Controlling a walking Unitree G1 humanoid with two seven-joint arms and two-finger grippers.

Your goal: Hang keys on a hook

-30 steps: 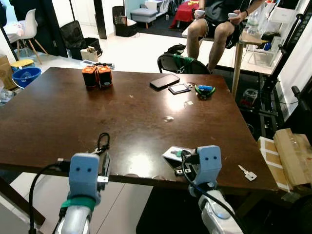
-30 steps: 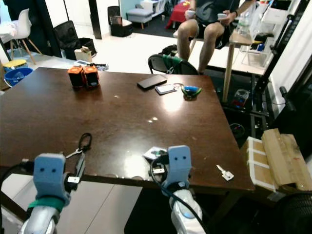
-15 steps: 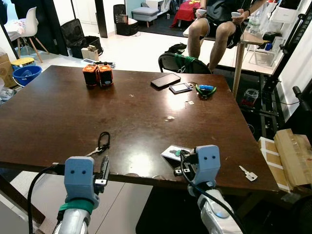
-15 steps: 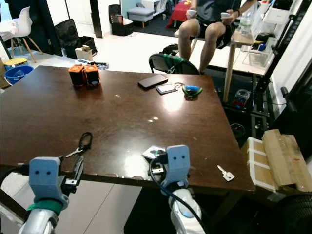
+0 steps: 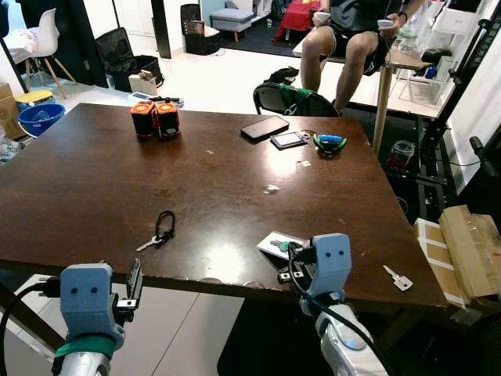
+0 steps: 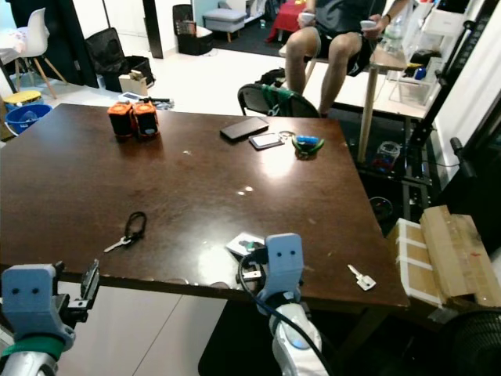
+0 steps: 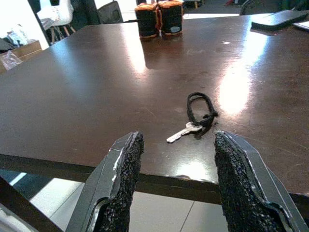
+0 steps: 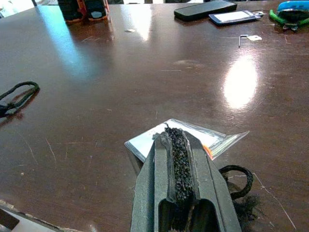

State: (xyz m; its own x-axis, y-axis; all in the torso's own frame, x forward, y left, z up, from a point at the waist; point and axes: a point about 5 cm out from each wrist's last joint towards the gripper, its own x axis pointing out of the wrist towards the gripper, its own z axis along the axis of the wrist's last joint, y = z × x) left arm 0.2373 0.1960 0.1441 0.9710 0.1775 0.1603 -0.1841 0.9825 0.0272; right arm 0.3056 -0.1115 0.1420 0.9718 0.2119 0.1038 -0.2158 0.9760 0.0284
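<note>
While the key on its black cord loop is lying flat on the dark wooden table near the near edge, the left gripper is hovering just off that edge, below and to the left of the key, with its two black fingers spread wide apart and holding nothing. Over on the right, the right gripper is sitting above the near edge with its fingers pressed together, holding a small clear packet and a bit of black cord. Farther right, a second loose key is resting near the table's corner. At the far side, two orange-and-black canisters, a dark phone and a green-blue tool are sitting, and a seated person is showing beyond the table.
</note>
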